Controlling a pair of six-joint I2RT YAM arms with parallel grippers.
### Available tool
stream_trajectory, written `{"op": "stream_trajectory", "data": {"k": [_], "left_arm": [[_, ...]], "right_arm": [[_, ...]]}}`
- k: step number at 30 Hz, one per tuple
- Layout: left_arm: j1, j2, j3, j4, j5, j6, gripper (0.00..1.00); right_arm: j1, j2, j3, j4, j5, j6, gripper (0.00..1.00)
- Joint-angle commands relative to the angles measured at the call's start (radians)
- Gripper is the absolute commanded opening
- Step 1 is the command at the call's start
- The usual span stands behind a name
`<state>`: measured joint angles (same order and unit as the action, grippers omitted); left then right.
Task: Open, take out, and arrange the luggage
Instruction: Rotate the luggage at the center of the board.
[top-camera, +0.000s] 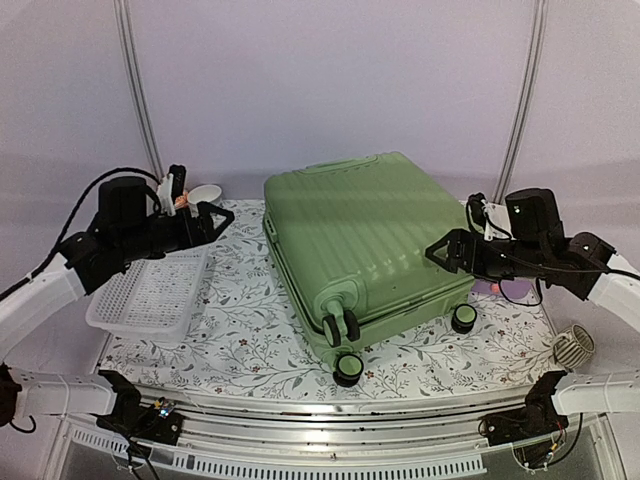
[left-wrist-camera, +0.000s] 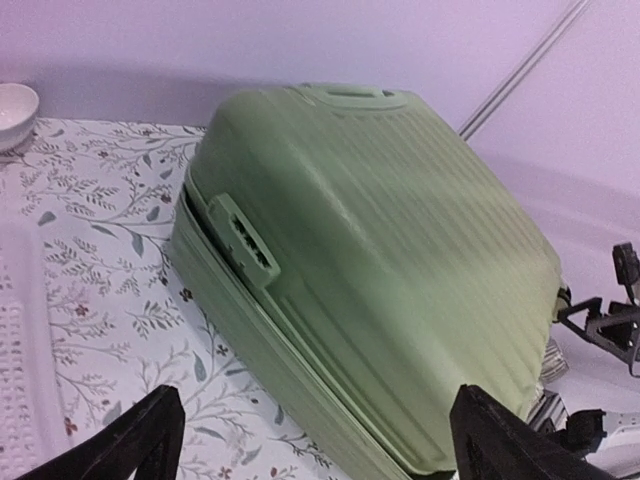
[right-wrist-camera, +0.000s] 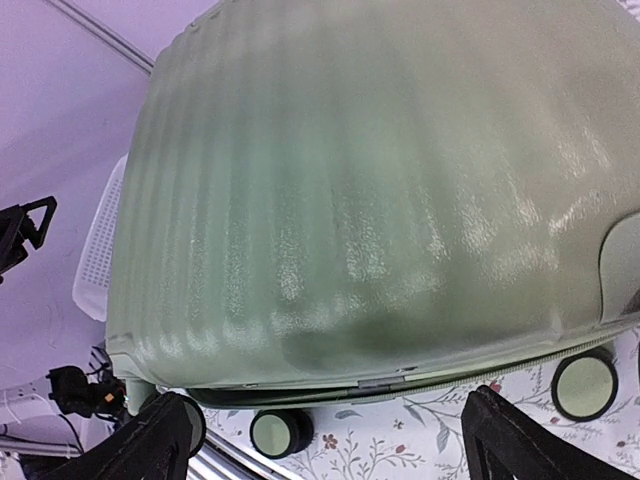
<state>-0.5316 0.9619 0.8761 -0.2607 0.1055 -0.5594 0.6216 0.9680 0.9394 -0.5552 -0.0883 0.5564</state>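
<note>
White perforated plastic basket (top-camera: 150, 295) sits at the left of the floral-patterned surface (top-camera: 250, 345). Just past it, the left end effector (top-camera: 214, 216) hangs spread wide and empty. In the centre, the large light-green ribbed hard-shell luggage (top-camera: 365, 235) lies flat and closed, wheels toward the arms. The right end effector (top-camera: 442, 252) is likewise released, so the two flank the shell, probably ready to open it.

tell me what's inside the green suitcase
Nothing inside shows: the luggage lies flat with its lid down. Only its ribbed outside, side lock and wheels are visible; whatever it holds is covered.
</note>
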Motion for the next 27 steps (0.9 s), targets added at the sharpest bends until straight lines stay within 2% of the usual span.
{"op": "stream_trajectory", "data": {"k": [1,5,7,11,16,19,23,27], "left_arm": [[0.159,0.134,0.104,0.068,0.223,0.075,0.95],[0.220,0.288,0.198,0.142,0.319,0.099,0.95],[0.232,0.367,0.241,0.184,0.348,0.124,0.95],[0.248,0.534,0.347,0.246,0.396,0.140,0.94],[0.267,0.737,0.519,0.282,0.455,0.173,0.94],[0.274,0.847,0.609,0.341,0.525,0.190,0.95],[0.285,1.013,0.734,0.380,0.618,0.121,0.97],[0.285,1.097,0.774,0.455,0.658,0.052,0.97]], "right_arm": [[0.000,-0.009,0.030,-0.088,0.033,0.218,0.96],[-0.002,-0.011,0.058,-0.243,0.149,0.449,0.95],[-0.003,-0.023,0.062,-0.287,0.200,0.506,0.94],[-0.027,-0.040,0.058,-0.305,0.291,0.503,0.94],[-0.115,0.034,0.101,-0.333,0.257,0.447,0.94],[-0.118,0.042,0.104,-0.279,0.244,0.448,0.94],[-0.119,0.031,0.067,-0.119,0.149,0.411,0.94],[-0.120,0.018,0.035,-0.031,0.086,0.355,0.94]]}}
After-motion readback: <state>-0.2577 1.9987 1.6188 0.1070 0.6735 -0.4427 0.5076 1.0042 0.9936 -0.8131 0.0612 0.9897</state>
